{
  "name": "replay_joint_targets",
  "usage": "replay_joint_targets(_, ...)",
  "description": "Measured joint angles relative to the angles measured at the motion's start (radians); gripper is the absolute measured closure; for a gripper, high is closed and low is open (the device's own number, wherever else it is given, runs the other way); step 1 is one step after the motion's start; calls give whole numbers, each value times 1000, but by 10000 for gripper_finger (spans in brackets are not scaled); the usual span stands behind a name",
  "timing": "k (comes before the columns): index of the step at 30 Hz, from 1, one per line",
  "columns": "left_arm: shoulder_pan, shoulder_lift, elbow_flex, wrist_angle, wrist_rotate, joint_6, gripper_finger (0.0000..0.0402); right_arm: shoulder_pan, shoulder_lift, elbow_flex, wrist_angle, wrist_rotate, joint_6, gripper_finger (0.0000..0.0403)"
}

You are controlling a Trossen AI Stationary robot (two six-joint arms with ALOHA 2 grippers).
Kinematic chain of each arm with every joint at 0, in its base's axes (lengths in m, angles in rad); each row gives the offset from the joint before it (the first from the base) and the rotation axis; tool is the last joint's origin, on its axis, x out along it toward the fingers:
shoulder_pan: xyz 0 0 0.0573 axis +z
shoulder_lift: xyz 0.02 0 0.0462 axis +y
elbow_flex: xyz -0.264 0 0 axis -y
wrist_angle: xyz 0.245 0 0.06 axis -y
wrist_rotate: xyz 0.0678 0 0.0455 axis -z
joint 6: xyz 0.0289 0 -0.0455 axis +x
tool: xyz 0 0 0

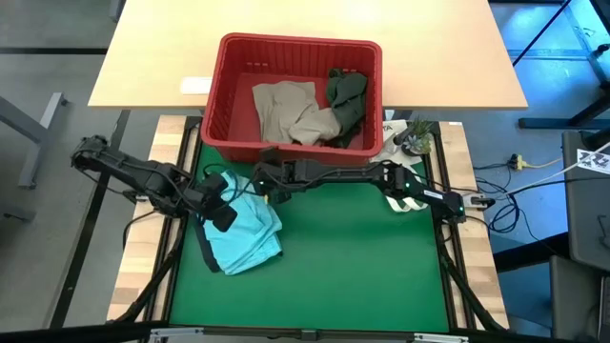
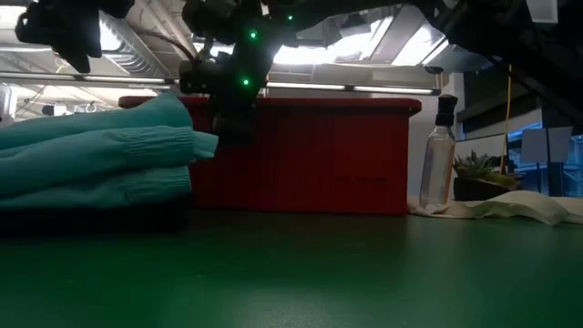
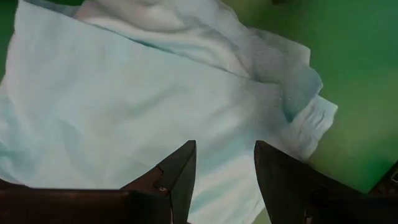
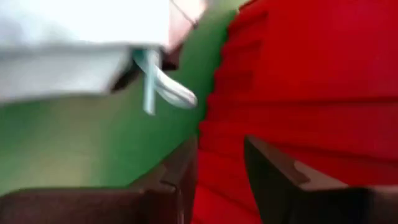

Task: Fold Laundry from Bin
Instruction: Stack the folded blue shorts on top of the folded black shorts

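Observation:
The red bin (image 1: 300, 46) stands at the far side of the green mat (image 1: 353, 267), with a beige garment (image 1: 291, 110) and a dark olive one (image 1: 348, 95) lying inside. A folded light teal garment (image 1: 250, 229) lies flat on the mat's left part. My left gripper (image 1: 221, 211) hovers open over the teal cloth (image 3: 124, 93), pointing steeply down, nothing between its fingers. My right gripper (image 1: 262, 181) is open just in front of the bin's near wall (image 4: 311, 74), beside the teal garment's far edge, with nothing in it.
A clear spray bottle (image 2: 438, 155), a small potted plant (image 1: 416, 136) and a white cloth bag (image 2: 510, 208) sit at the mat's far right, under my right arm. A wooden table (image 1: 457, 57) lies beyond the bin. The mat's middle and near part are bare.

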Motion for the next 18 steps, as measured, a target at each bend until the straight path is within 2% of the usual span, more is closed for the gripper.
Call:
replay_joint_targets(4,-51,1,0,9,-13,-54,246,19,-9,0,-3,8,2,272)
replay_joint_targets(11,-145,10,0,110,-41,-58,246,69,-49,-1,7,-1,0,272)
replay_joint_targets(16,-213,65,0,149,-87,-58,247,92,-55,-1,58,-3,-3,272)
replay_joint_targets(18,-235,102,0,151,-89,-62,252,91,-55,-1,98,-40,5,272)
